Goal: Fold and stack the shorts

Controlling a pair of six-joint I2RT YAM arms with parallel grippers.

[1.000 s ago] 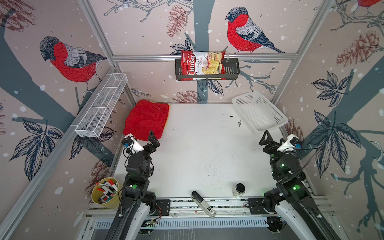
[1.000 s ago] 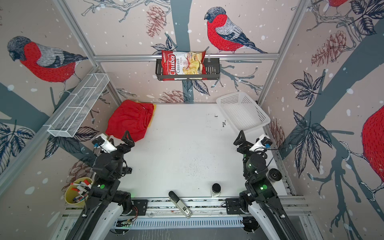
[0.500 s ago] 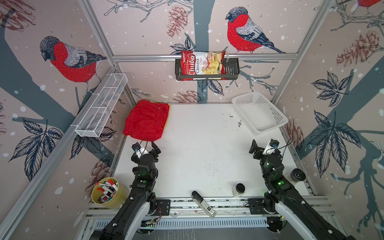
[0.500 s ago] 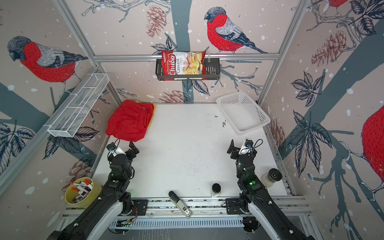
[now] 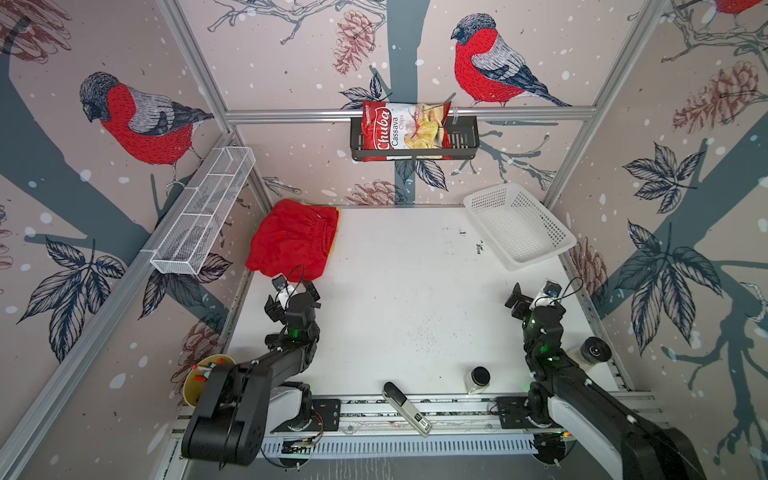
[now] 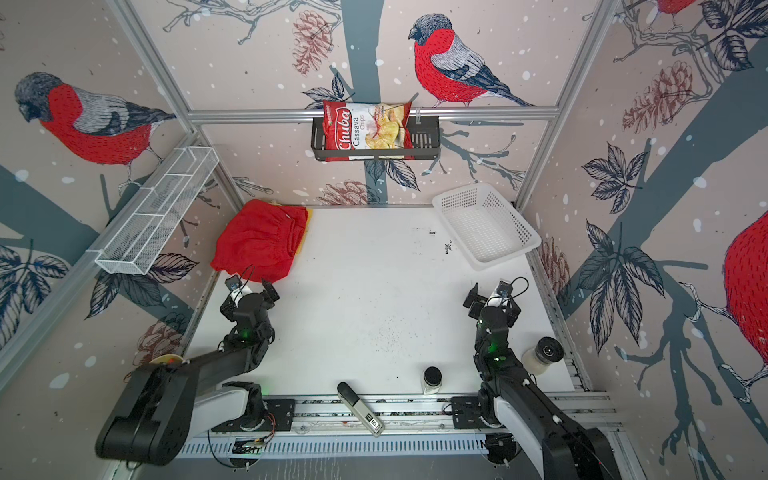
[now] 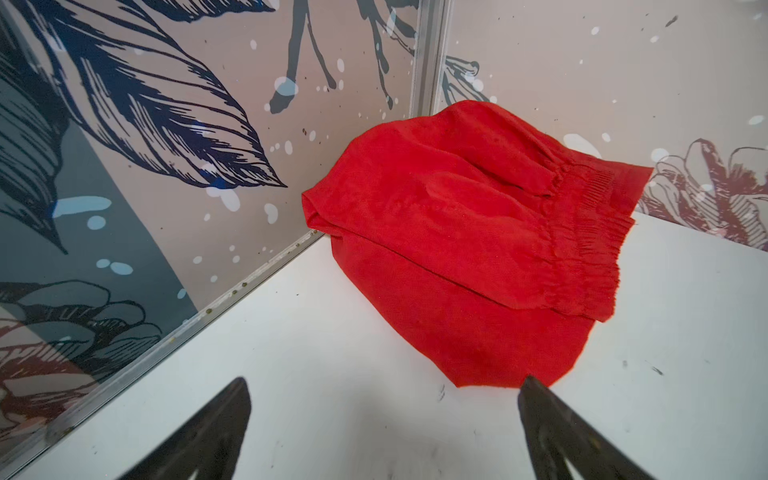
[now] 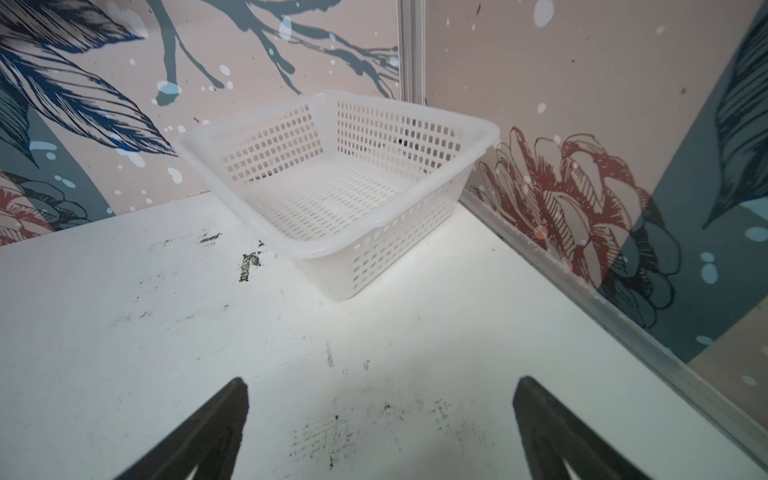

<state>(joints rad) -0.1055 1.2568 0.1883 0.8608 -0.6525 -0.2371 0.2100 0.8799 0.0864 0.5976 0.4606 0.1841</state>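
Note:
The red shorts (image 5: 291, 241) (image 6: 257, 243) lie folded in the table's far left corner, gathered waistband to the right. A thin yellow edge of the yellow shorts (image 5: 336, 224) (image 6: 308, 220) peeks from under them; the remainder is hidden. My left gripper (image 5: 293, 297) (image 6: 249, 297) hangs just in front of the red shorts, open and empty. In the left wrist view the red shorts (image 7: 457, 232) fill the corner beyond the left gripper (image 7: 384, 382). My right gripper (image 5: 536, 301) (image 6: 492, 301) (image 8: 382, 380) is open and empty over bare table on the right.
A white basket (image 5: 544, 255) (image 8: 340, 245) stands at the far right. A chips bag (image 5: 405, 131) sits in a black rack on the back wall; a wire shelf (image 5: 203, 216) runs along the left wall. Near the front are a small jar (image 5: 478, 378), a black-and-white tool (image 5: 405, 409) and another jar (image 5: 592, 353).
Both arms have sunk lower and folded back; both grippers shifted slightly toward the front. Both stay open. The shorts have not moved.

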